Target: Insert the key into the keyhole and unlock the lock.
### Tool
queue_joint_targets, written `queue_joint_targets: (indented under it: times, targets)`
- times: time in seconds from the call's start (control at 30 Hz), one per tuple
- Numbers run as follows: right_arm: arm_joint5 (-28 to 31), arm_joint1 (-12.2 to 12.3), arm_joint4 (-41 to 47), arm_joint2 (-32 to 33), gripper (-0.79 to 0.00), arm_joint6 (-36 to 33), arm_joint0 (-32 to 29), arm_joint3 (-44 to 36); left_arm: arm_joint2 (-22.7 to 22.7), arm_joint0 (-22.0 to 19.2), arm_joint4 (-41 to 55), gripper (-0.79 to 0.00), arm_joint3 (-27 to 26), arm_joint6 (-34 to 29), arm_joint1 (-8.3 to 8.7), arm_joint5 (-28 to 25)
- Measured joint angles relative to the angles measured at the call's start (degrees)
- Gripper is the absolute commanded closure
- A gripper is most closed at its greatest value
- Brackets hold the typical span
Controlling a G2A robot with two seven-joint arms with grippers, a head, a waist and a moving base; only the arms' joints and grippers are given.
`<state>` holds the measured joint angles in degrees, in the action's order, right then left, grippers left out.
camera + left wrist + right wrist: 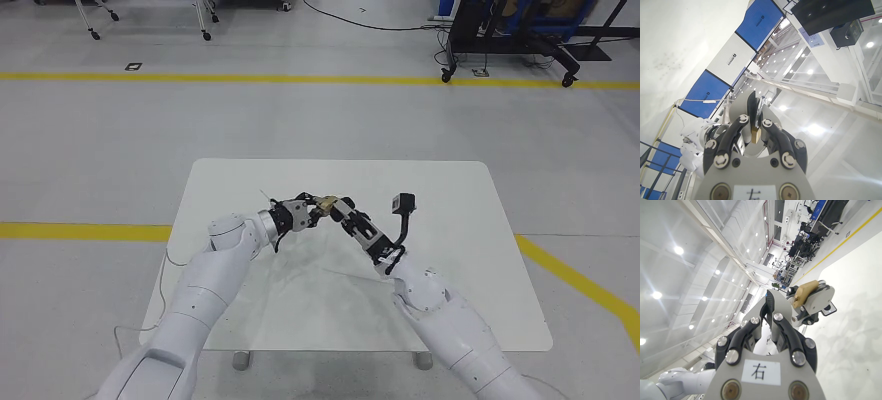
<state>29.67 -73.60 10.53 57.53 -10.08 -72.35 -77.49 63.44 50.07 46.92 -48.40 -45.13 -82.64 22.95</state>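
A brass padlock [322, 205] hangs above the middle of the white table [450, 290], between my two grippers. My left gripper [758, 100] is shut on its silver shackle [761, 106], and the brass body [755, 135] lies out at the fingertips. From the right wrist view the padlock [806, 291] sits in the left gripper [818, 290], a short way beside my right gripper [769, 298]. The right gripper's black pads [770, 308] are pressed together, and anything between them is hidden. Seen from above, my right gripper [336, 207] nearly meets my left gripper [308, 208] at the padlock.
Both arms stand over the table's middle, with bare tabletop [300, 300] on every side of them. Yellow floor lines [300, 78] run behind the table. Wheeled racks [520, 40] stand far back, well clear of the table.
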Motion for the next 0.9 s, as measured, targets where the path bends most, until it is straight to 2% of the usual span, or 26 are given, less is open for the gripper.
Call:
queue_joint_targets:
  times: [0.27,0.37,0.4,0.43,0.47,0.5,0.53,0.57,0.6,0.67,0.77,0.83,0.9]
  targets:
    - [-3.69,-0.81,0.51,-0.38,0.0,1.18,1.38,2.44,-0.46,0.2,-0.83,0.0,-0.57,-1.19,0.1,-1.73]
    - [-3.2,-0.85,2.41,0.26,0.0,-0.18,0.93,2.18,-0.28,0.39,-0.9,0.0,-0.97,-1.73,0.15,-3.43]
    - [-2.45,-0.78,3.78,0.69,-0.055,-1.41,0.45,1.73,-0.09,0.53,-0.88,0.0,-1.22,-1.68,0.17,-4.55]
    - [-1.94,-0.7,5.16,1.06,-0.188,-2.82,0.02,1.33,0.06,0.66,-0.91,0.0,-1.45,-1.55,0.19,-5.49]
    - [-1.6,-0.57,6.66,1.54,-0.259,-4.5,-0.39,0.98,0.2,0.8,-1.02,0.0,-1.71,-1.46,0.23,-6.46]
    - [-1.43,-0.34,8.6,2.35,-0.283,-6.92,-0.92,0.57,0.34,0.98,-1.47,0.0,-2.1,-1.31,0.3,-7.87]
    - [-1.53,-0.14,9.98,3.0,-0.363,-8.86,-1.34,0.31,0.41,1.15,-1.94,0.0,-2.41,-1.19,0.37,-8.93]
    - [-1.98,0.07,11.16,3.62,-0.379,-10.89,-1.74,0.15,0.49,1.35,-2.37,0.0,-2.72,-1.1,0.43,-9.91]
    - [-3.13,0.38,12.42,4.42,-0.477,-13.72,-2.15,0.02,0.61,1.57,-3.29,0.0,-3.22,-0.51,0.53,-11.63]
    - [-5.69,0.84,14.28,5.41,-0.566,-18.38,-2.52,-0.05,0.45,1.99,-6.51,0.0,-4.23,1.95,0.74,-15.15]
    - [-10.53,1.45,18.91,6.81,-0.517,-27.15,-2.55,0.35,-0.04,3.19,-9.6,0.0,-6.3,3.08,0.87,-19.26]
    - [-13.43,1.65,23.16,7.59,-0.434,-32.69,-2.31,1.07,-0.35,3.85,-10.87,0.0,-7.36,2.03,1.0,-20.73]
    - [-15.33,1.69,27.36,7.97,-0.425,-37.28,-2.02,2.03,-0.54,4.23,-11.61,0.0,-8.03,0.19,1.13,-21.15]
